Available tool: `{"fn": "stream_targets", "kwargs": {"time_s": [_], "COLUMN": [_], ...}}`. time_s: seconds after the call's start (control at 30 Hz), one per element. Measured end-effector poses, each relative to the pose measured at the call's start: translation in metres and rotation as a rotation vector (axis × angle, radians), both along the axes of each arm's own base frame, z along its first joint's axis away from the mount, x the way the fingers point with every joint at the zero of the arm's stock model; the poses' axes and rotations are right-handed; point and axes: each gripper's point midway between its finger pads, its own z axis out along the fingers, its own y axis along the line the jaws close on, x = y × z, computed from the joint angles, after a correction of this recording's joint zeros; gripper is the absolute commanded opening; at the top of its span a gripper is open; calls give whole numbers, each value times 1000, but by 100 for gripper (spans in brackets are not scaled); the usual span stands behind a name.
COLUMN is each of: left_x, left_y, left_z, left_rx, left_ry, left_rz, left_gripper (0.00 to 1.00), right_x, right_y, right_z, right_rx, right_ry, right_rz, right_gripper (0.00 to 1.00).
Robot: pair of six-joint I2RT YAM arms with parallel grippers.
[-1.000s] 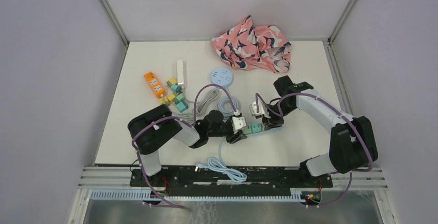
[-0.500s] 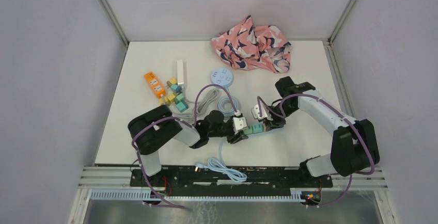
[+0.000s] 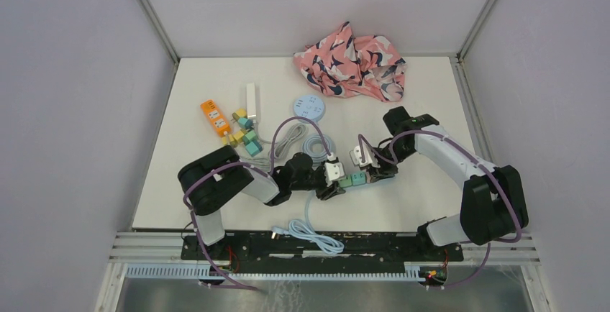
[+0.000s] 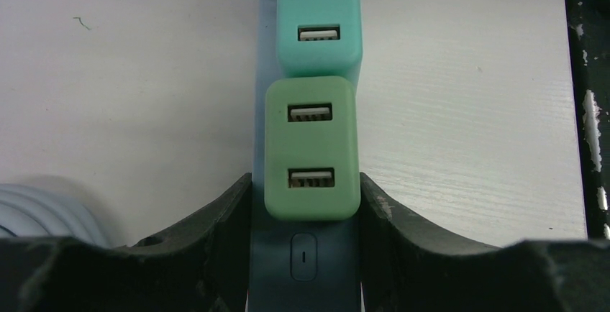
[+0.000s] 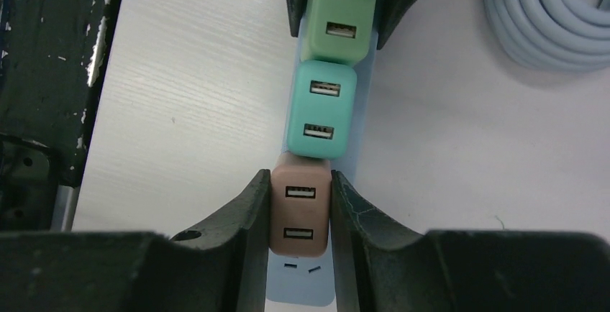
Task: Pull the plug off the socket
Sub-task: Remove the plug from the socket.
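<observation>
A pale blue power strip, the socket [image 4: 304, 262], lies on the white table with three USB plugs in a row. My left gripper [image 4: 306, 180] is shut on the strip's switch end, its fingers flanking the green plug [image 4: 312, 147]. A teal plug [image 5: 321, 107] sits in the middle. My right gripper [image 5: 300, 177] is shut on the pink-brown plug [image 5: 301, 208], both pads flat against its sides. Bare socket slots [image 5: 301, 267] show just below that plug. From above, both grippers meet over the strip [image 3: 352, 180], left gripper [image 3: 332, 182] and right gripper [image 3: 372, 172].
A coiled pale blue cable [image 5: 550, 17] lies by the strip. Farther back are a pink patterned cloth [image 3: 352, 60], a round pale blue socket [image 3: 309, 106], an orange strip [image 3: 215, 118], a white strip [image 3: 251, 100] and several small coloured plugs [image 3: 244, 137]. More cable [image 3: 314, 231] loops at the near edge.
The right arm's wrist and elbow have shifted slightly to the right. Both grips and the strip stay as they were.
</observation>
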Motion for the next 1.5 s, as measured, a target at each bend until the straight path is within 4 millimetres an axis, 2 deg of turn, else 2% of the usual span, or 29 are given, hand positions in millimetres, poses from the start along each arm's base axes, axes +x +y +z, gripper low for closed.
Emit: {"fn": "stream_targets", "kwargs": {"time_s": [0.17, 0.47, 0.8, 1.2, 1.5], "left_x": [-4, -2, -4, -2, -2], "left_y": [-1, 1, -3, -3, -4], "left_z": [-2, -2, 1, 2, 3], "left_rx": [5, 9, -2, -1, -6], "left_ry": [8, 10, 4, 3, 2], "left_rz": [-13, -6, -17, -11, -15], "left_gripper": [3, 3, 3, 3, 3], "right_x": [-8, 2, -6, 2, -3], "right_y": [4, 2, -2, -5, -3], "right_z": [1, -1, 1, 1, 5], "right_rx": [26, -5, 57, 40, 77], "right_ry": [-13, 23, -4, 12, 5], "right_rz": [90, -9, 99, 5, 27], "right_gripper": [0, 0, 0, 0, 0]}}
